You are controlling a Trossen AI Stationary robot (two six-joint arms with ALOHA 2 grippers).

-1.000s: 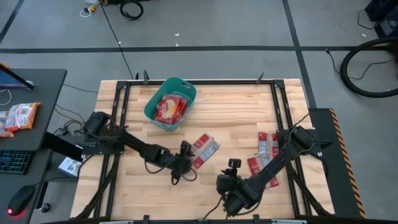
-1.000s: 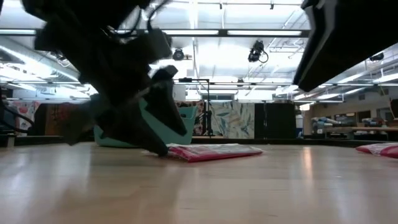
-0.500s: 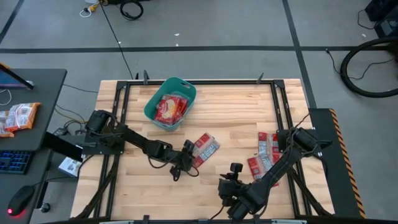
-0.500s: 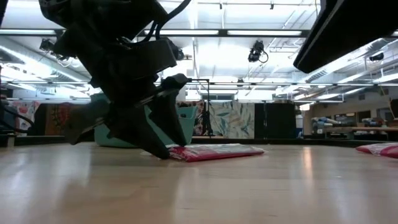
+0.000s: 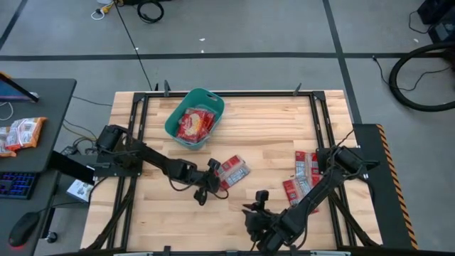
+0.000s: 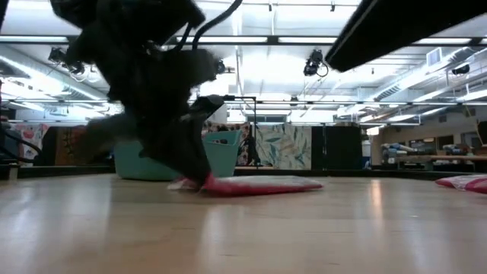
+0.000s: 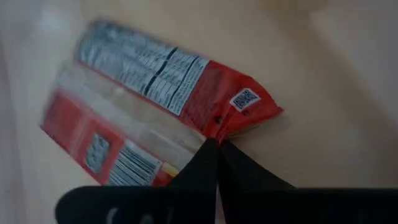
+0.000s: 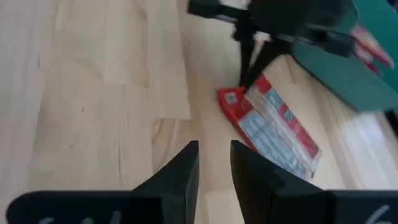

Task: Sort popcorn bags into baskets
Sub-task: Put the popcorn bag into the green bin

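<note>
A red popcorn bag (image 5: 233, 169) lies flat on the wooden table near its middle, printed back side up (image 7: 155, 74). My left gripper (image 5: 215, 179) reaches in from the table's left and is shut on the bag's near-left end. The teal basket (image 5: 173, 126) stands at the far left with red bags inside (image 5: 194, 122). Near the front edge my right gripper (image 5: 256, 222) is open (image 8: 214, 155) with nothing between its fingers; it points at the bag (image 8: 273, 121). My left gripper pinches the crimped end seam (image 7: 219, 127) of the bag between its two fingertips, near that end's middle. The fingers (image 6: 196, 169) slant down from the table's left. The bag (image 6: 262, 185) rests flat on the table.
Several more red bags (image 5: 304, 174) lie at the table's right side, seen low at the right (image 6: 463, 182). A side desk on the left holds orange-and-white packets (image 5: 21, 132). Bare wood lies between the two grippers and along the front edge.
My left gripper has slid a little toward the bag and shut on its near-left end; a second ago its fingers stood apart. My right gripper has shifted slightly along the front edge. The bag has stayed on the table.
</note>
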